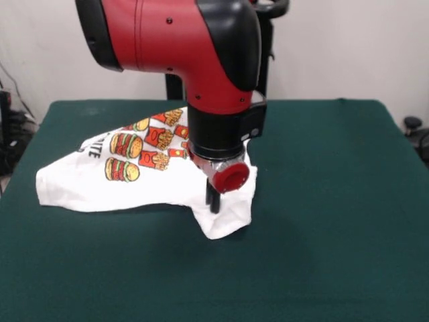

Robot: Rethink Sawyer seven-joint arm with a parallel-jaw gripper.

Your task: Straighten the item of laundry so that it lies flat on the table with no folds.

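Note:
The white T-shirt (134,171) with burgers, fries and part of its black text lies crumpled on the dark green table (322,201), left of centre. One edge is folded over, and a corner points toward the near side. My gripper (214,200) hangs from the red and black arm and reaches down onto the shirt's right part, just above that corner. Its dark fingers touch or press the cloth. They are shut. The arm hides the shirt's far right part.
The arm's large red body (174,40) fills the top centre and blocks the far middle of the table. Dark items (412,127) stand beyond the table's right edge, and cables (13,127) lie beyond its left edge.

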